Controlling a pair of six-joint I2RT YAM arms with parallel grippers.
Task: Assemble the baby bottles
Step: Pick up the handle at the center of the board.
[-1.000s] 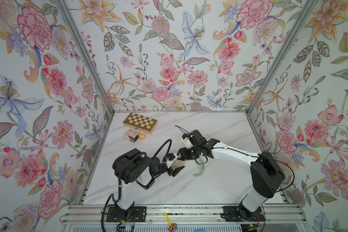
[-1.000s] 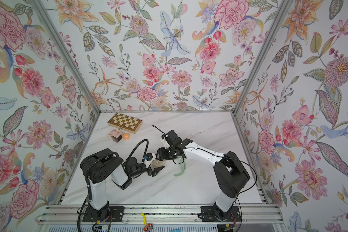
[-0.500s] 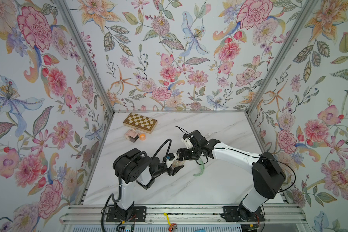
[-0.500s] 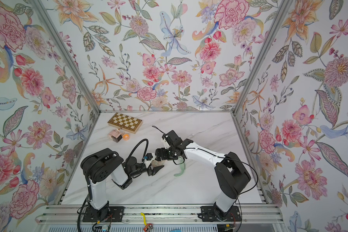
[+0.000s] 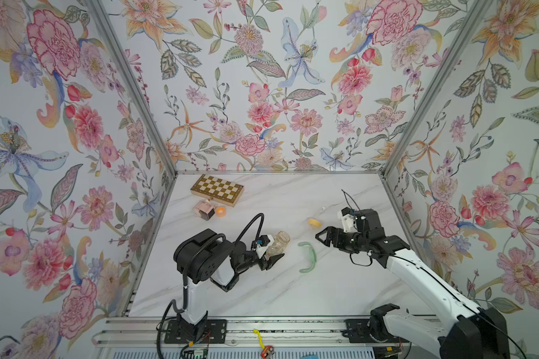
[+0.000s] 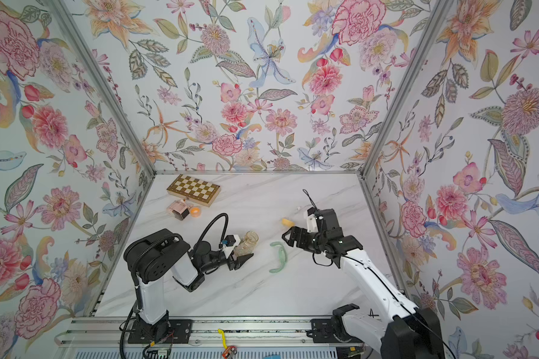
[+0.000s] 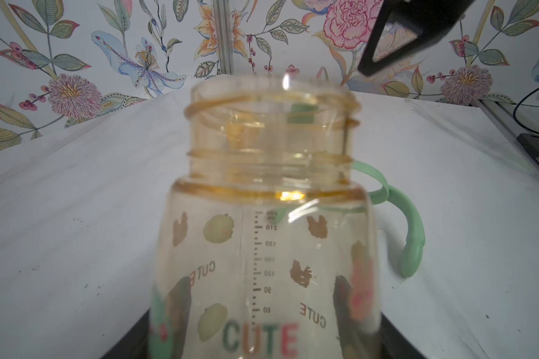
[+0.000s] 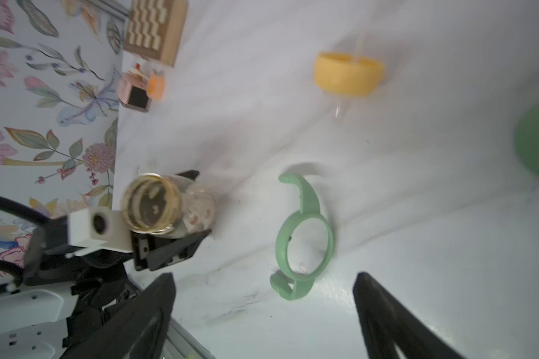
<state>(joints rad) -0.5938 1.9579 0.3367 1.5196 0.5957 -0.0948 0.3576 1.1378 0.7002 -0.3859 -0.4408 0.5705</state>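
We find the left tool (image 5: 274, 252) pinching the amber bottle body (image 5: 279, 241); the right tool (image 5: 321, 238) stands spread and empty near the green handle ring (image 8: 280, 248) on the worktop (image 5: 293, 295).

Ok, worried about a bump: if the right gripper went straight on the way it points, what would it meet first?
Probably the green handle ring, which lies straight ahead between the right gripper's open fingers in its wrist view. Height is unclear, so it might pass over it.
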